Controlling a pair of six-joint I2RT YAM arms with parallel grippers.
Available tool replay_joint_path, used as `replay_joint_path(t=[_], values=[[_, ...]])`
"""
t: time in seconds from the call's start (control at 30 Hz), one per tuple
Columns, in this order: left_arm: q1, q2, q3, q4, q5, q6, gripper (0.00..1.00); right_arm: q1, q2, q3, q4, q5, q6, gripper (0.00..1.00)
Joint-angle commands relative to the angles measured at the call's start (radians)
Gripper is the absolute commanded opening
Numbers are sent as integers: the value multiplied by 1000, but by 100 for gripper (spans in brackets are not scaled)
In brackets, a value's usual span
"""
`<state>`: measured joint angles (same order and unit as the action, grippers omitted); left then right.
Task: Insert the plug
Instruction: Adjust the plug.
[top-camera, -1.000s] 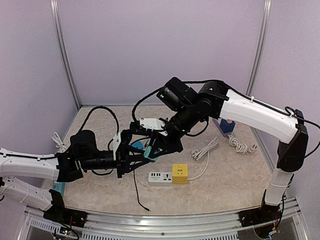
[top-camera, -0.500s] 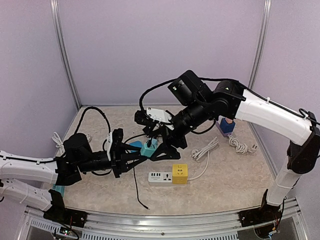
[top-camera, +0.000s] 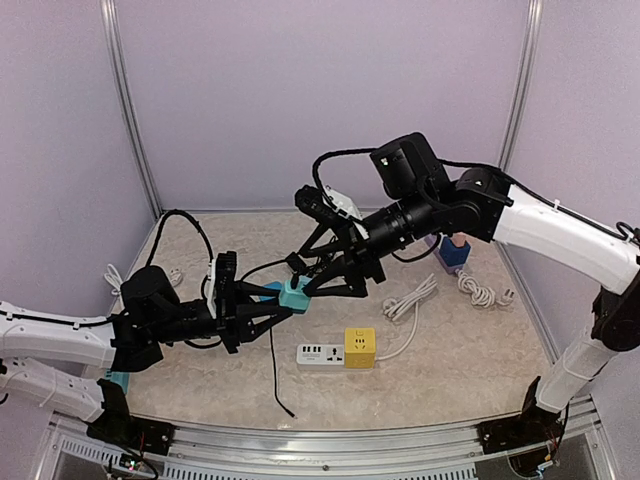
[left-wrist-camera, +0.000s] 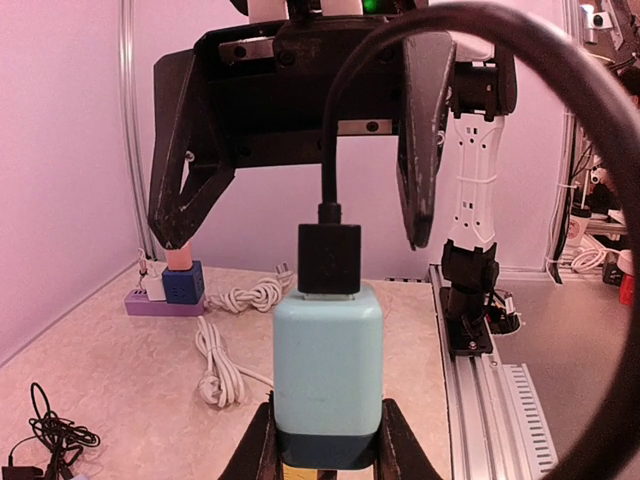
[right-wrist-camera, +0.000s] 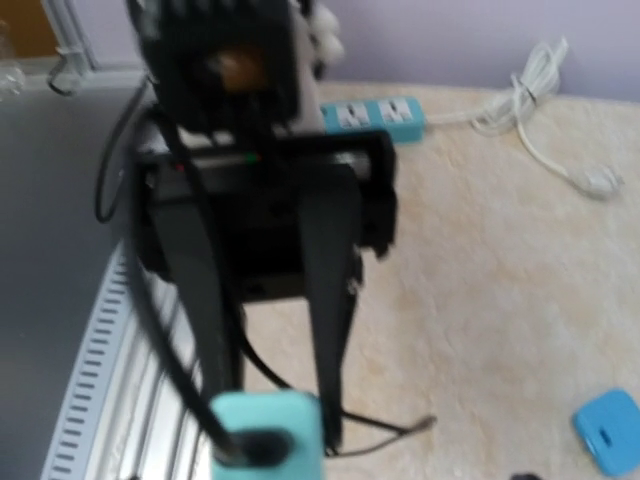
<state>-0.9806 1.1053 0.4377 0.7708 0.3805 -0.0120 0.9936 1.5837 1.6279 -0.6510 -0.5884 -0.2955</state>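
A light-blue charger (left-wrist-camera: 328, 370) stands upright between my left gripper's (left-wrist-camera: 328, 445) fingers, which are shut on its dark base. A black plug (left-wrist-camera: 329, 258) sits in the charger's top, and its black cable (left-wrist-camera: 420, 40) loops up and away. My right gripper (top-camera: 306, 272) hangs just beyond the charger (top-camera: 293, 295), open. Its two fingers (left-wrist-camera: 180, 200) are spread wide on either side of the plug and touch nothing. The right wrist view shows the charger (right-wrist-camera: 265, 430) from its top, with the cable's loose end (right-wrist-camera: 425, 425) lying on the table.
A white power strip with a yellow cube (top-camera: 345, 350) lies near the table's front. Coiled white cables (top-camera: 410, 298) and a blue cube on a purple strip (top-camera: 452, 250) sit to the right. A teal power strip (top-camera: 118, 378) lies at the left edge.
My right gripper has opened, let go at the charger's top and risen. The left gripper still holds the charger and has shifted slightly left.
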Motion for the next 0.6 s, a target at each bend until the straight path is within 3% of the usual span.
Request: replay_joint_path(t=[0.0, 0.13, 0.47, 0.57], values=[[1, -13, -18, 60, 6, -22, 0, 14, 10, -38, 81, -91, 8, 79], [1, -11, -19, 65, 1, -22, 0, 27, 29, -44, 84, -55, 11, 77], [1, -3, -18, 65, 3, -21, 0, 42, 100, 18, 31, -5, 17, 46], [2, 0, -19, 64, 4, -19, 0, 44, 99, 15, 37, -24, 21, 49]])
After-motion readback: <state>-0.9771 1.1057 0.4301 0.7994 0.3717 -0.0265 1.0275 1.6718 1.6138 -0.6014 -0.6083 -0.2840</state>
